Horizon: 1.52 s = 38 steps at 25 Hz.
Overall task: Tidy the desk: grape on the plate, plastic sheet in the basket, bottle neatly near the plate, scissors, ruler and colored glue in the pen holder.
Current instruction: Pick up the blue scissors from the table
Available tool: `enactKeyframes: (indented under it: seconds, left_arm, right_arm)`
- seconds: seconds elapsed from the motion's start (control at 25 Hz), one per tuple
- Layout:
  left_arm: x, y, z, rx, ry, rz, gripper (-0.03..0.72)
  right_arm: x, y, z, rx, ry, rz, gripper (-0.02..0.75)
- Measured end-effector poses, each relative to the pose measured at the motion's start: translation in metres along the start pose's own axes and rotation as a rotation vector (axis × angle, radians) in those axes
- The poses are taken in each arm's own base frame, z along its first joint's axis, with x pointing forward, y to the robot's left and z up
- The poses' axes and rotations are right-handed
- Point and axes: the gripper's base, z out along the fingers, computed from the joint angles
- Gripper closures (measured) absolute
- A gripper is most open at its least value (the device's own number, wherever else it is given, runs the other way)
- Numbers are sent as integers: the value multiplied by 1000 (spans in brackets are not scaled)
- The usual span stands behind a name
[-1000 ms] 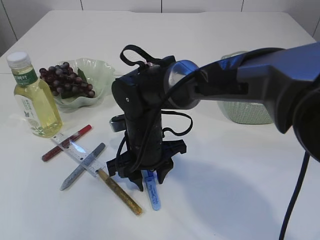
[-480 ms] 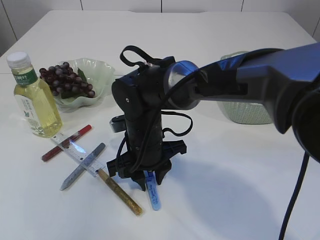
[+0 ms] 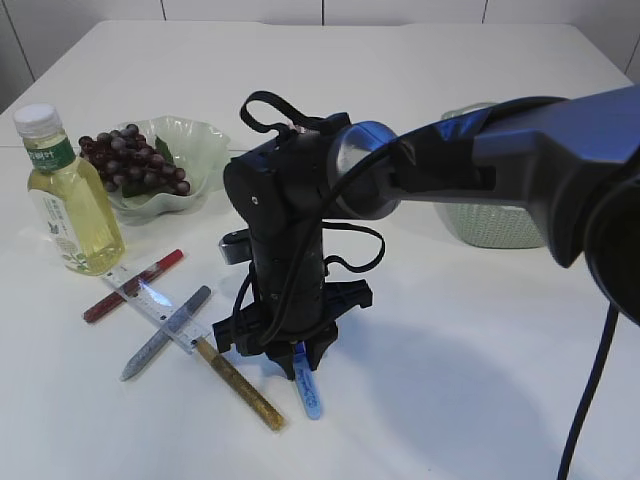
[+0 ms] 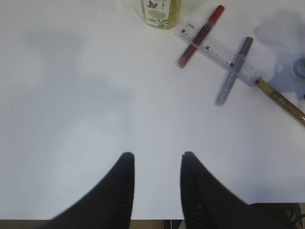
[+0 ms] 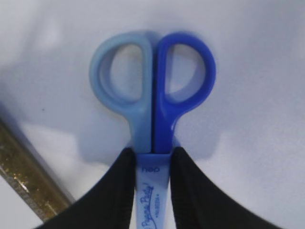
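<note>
Both fingers of the right claw point(image 5: 151, 167) pinch the scissors point(image 5: 152, 109) just below the handle loops, flat on the table, likely for a balanced lift; left claw point(image 4: 155, 164) hangs spread, empty; gold glue point(image 5: 28, 176) just left.

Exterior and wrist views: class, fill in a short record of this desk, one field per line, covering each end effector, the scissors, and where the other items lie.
right end effector: closed on the scissors, just below the handles
scissors: flat on the table, sheathed blade toward the camera
left end effector: open, empty, above bare table
grapes: on the plate
bottle: upright, left of the plate
ruler: crossed by red and silver glue
gold glue: beside the scissors
basket: behind the arm
</note>
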Motion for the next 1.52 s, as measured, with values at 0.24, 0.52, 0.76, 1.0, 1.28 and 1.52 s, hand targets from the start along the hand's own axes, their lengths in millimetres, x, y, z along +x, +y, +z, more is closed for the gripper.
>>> enactKeyframes:
  seconds: [0.24, 0.52, 0.76, 1.0, 1.28, 1.52]
  left_arm:
    - [0, 0, 0, 0, 0, 0, 446]
    - [0, 0, 0, 0, 0, 0, 446]
    - [0, 0, 0, 0, 0, 0, 446]
    - [0, 0, 0, 2, 1, -1, 446]
    - [0, 0, 0, 2, 1, -1, 446]
    - [0, 0, 0, 2, 1, -1, 446]
  right_arm:
    - [0, 0, 0, -1, -2, -5, 521]
    - [5, 0, 0, -7, 54, -76, 522]
    - [7, 0, 0, -1, 82, -98, 522]
    - [8, 0, 0, -1, 86, -117, 522]
    - [8, -1, 0, -1, 89, -146, 522]
    - [7, 0, 0, -3, 82, -146, 522]
